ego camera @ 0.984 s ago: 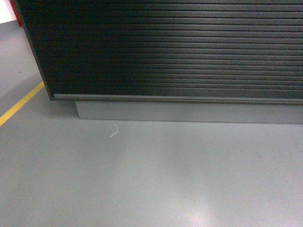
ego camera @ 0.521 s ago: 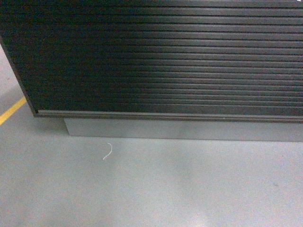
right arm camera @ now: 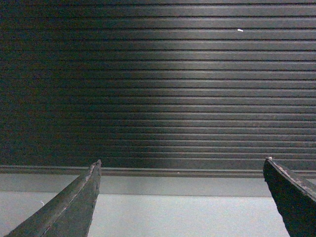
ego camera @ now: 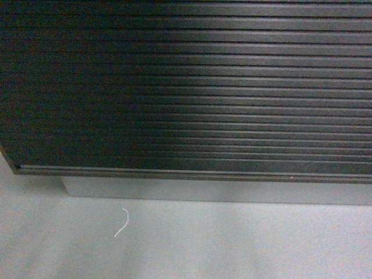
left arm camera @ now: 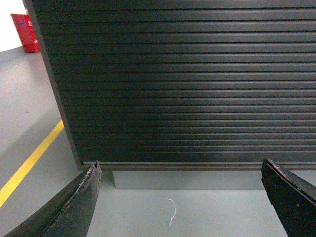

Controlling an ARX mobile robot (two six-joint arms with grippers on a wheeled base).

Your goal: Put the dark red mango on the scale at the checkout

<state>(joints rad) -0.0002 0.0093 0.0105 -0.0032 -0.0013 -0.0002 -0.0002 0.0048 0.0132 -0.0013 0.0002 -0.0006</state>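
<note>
Checkout (ego camera: 192, 87) front fills every view — top cut off; left tool (left arm camera: 182, 197) and right tool (right arm camera: 182, 197) spread wide, holding nothing.

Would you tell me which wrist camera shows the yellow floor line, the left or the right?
The left wrist view: the yellow line runs along the floor left of the checkout. The right wrist view shows only ribbed panel and grey floor.

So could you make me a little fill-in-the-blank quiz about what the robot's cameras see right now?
1. The checkout front panel is covered in ribs that run ____.
2. On the floor by the counter's base lies a thin, curled ____ scrap.
3. In the left wrist view, a ____ line is painted on the floor.
4. Both the left hand and the right hand have their jaws ____, holding nothing.

Missing words: horizontally; white; yellow; open
</note>
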